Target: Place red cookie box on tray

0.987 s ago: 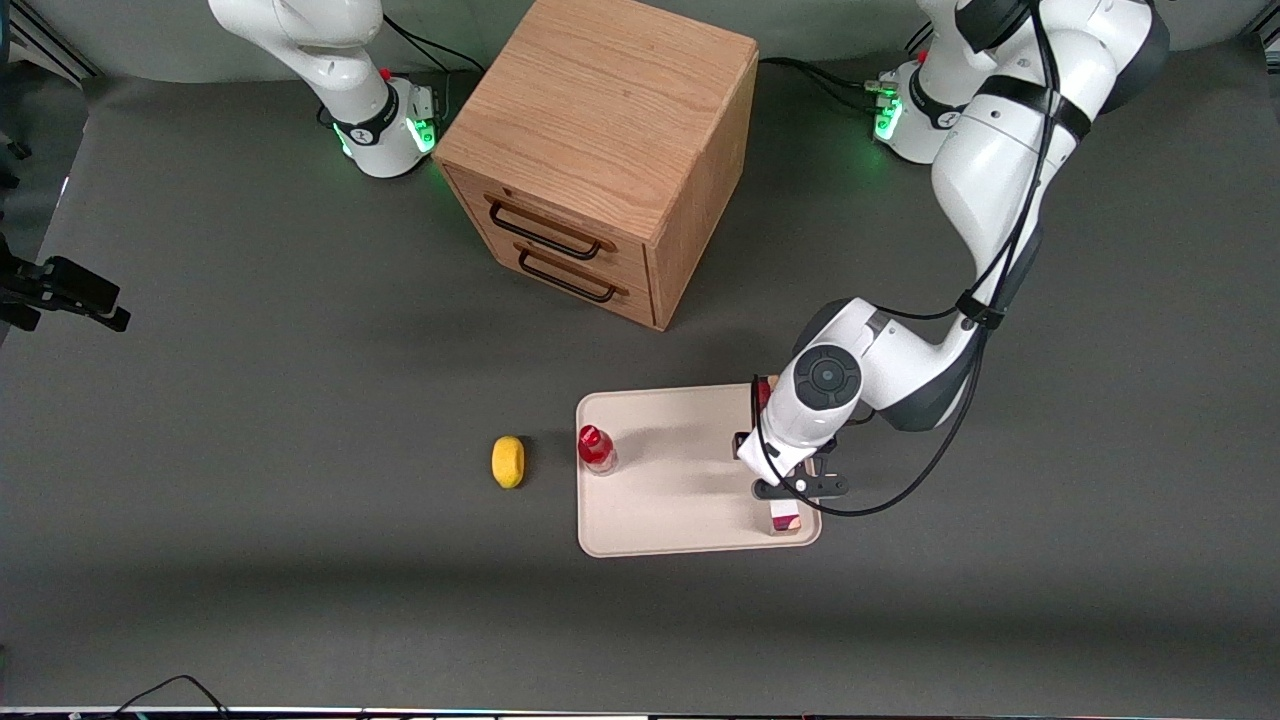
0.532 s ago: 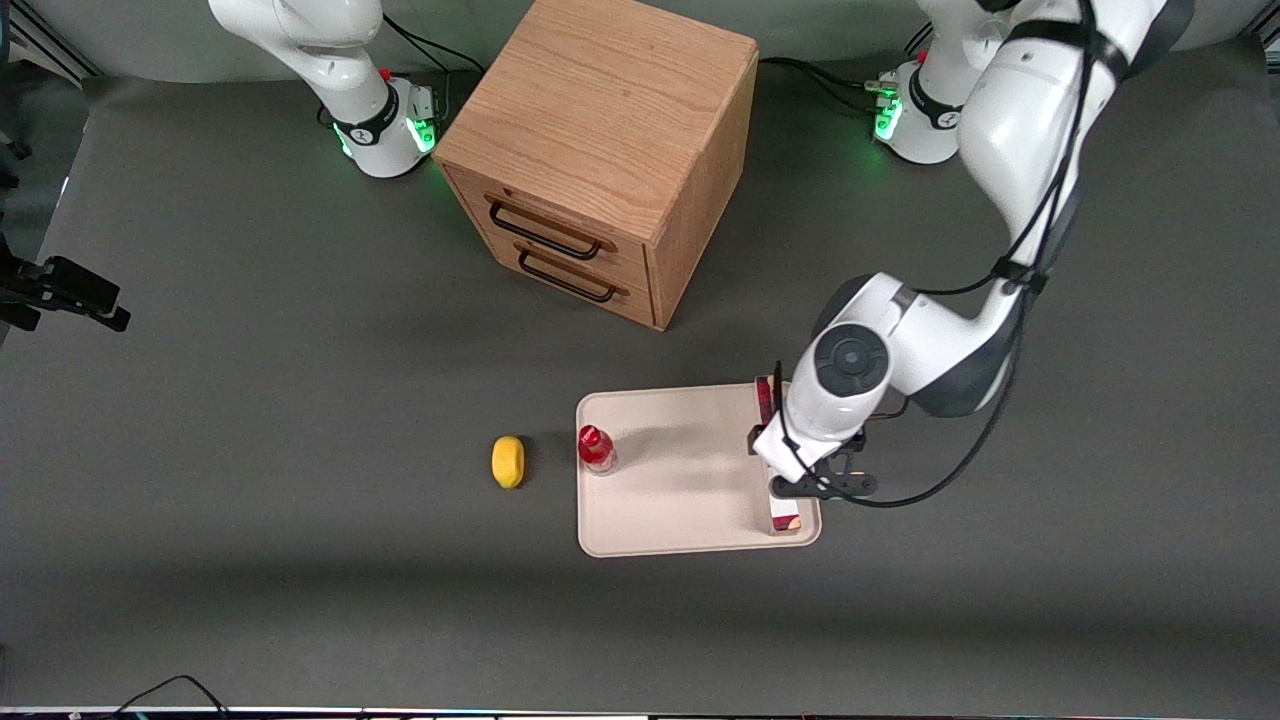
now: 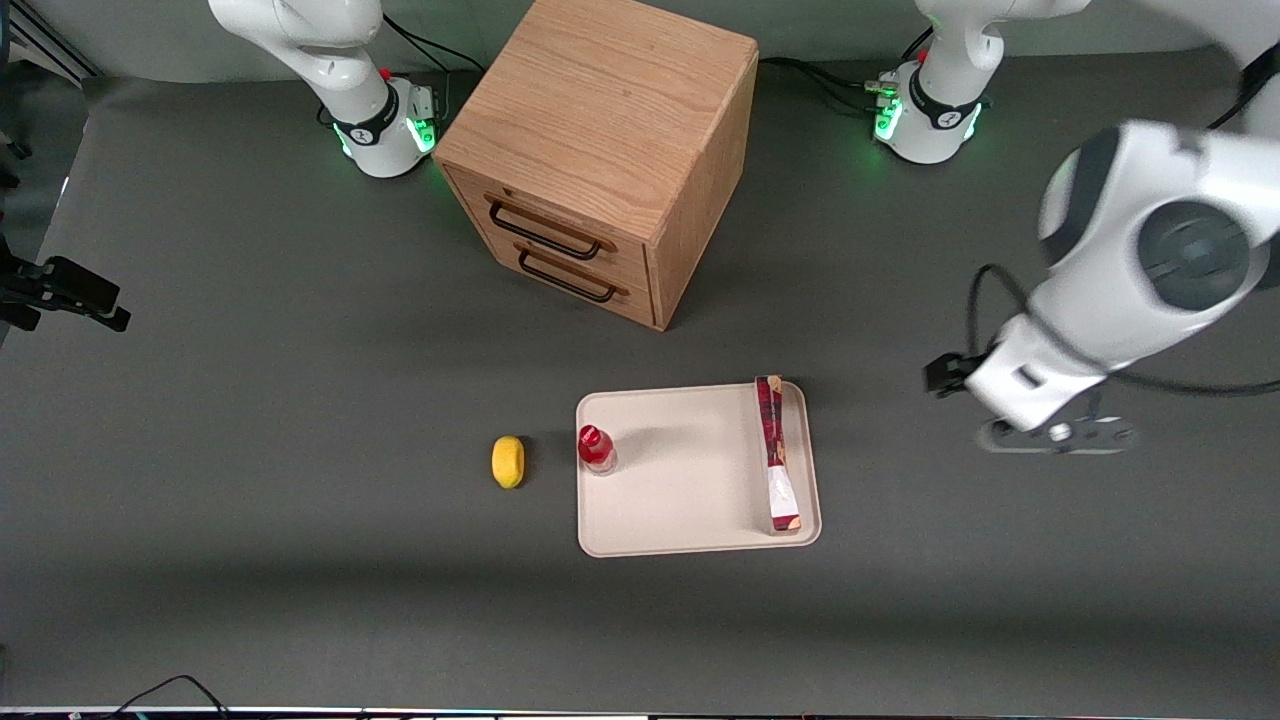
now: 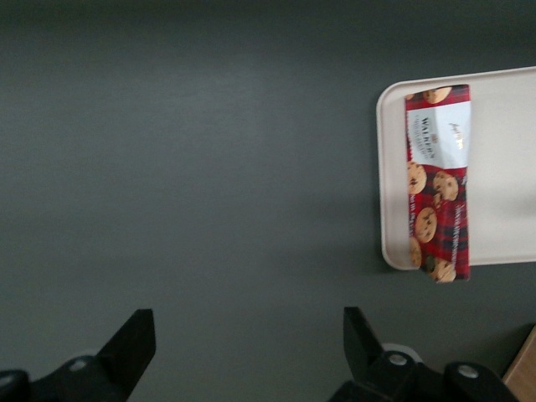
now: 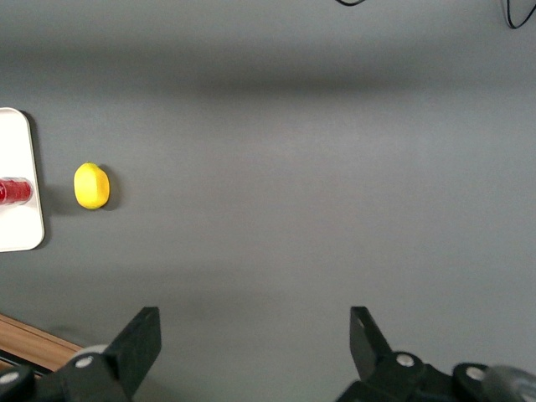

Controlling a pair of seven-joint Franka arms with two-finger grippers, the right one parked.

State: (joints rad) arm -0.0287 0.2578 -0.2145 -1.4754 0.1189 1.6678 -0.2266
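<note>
The red cookie box (image 3: 775, 452) lies flat along the tray (image 3: 680, 500) edge nearest the working arm, long axis running toward the front camera, while the gripper (image 4: 243, 352), fingers spread and empty, hangs well apart over bare table, toward its own end.

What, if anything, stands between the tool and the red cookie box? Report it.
Nothing visible does. The long dark red cookie box already lies on the flat beige tray, along its edge toward the working arm. The tool, fingers open, hangs above bare grey table, off the tray.
</note>
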